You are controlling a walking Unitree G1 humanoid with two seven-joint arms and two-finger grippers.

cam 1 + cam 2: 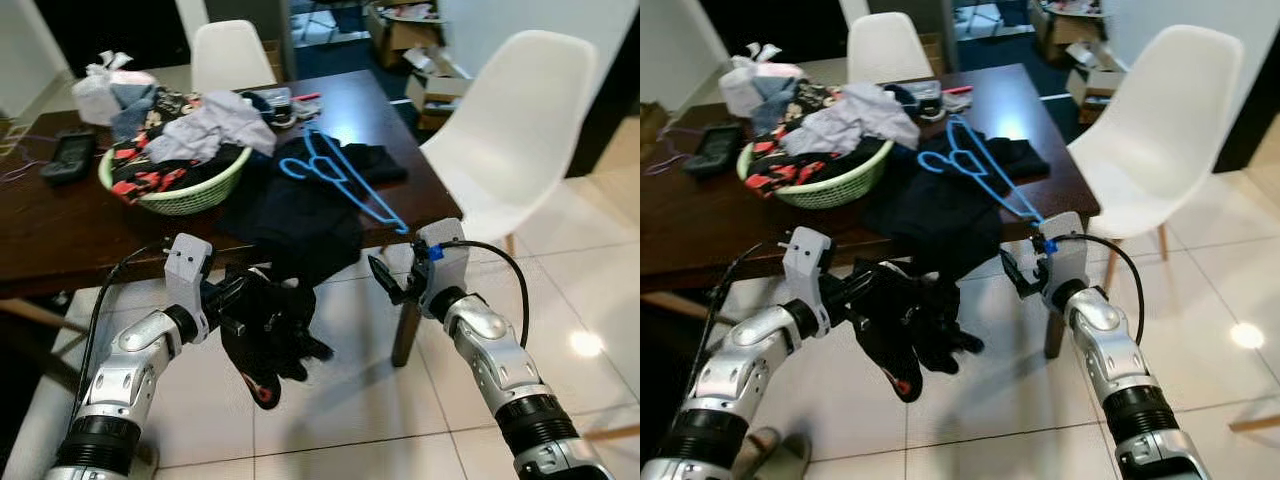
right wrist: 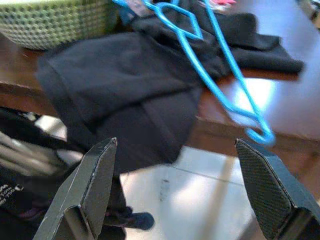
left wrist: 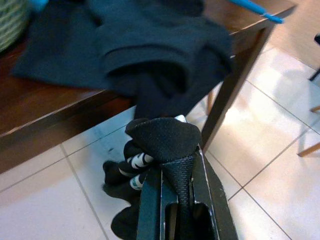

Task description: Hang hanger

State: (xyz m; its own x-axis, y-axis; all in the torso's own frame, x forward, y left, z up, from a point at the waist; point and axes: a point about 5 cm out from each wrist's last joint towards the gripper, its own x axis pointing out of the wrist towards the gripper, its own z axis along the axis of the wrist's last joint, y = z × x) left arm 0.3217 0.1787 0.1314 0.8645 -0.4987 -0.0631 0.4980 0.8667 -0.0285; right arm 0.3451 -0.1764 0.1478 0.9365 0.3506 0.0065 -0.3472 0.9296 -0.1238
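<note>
left eye view: the dark wooden table (image 1: 60,235) is the reference landmark. the blue hanger (image 1: 345,180) lies flat on the table's right portion, resting on a black garment (image 1: 300,215) that spreads across the tabletop and drapes over the near edge; the hanger's far end reaches the table's near right corner. a green basket (image 1: 190,195) heaped with clothes sits on the table just left of the black garment. a dark handset-like item (image 1: 68,157) lies near the table's left edge. the left gripper (image 1: 245,300) is below the table's near edge, above the tiled floor (image 1: 370,400), clenched on a bunch of black fabric (image 1: 275,335) that hangs from it. left wrist view: fabric is pinched between the fingers (image 3: 150,200). the right gripper (image 1: 392,280) is at the table's near right corner, just short of the hanger's end, released and grasping nothing. right wrist view: its fingers (image 2: 90,190) stand wide apart. a white chair (image 1: 510,130) stands right of the table; another white chair (image 1: 230,55) stands at its far side.
</note>
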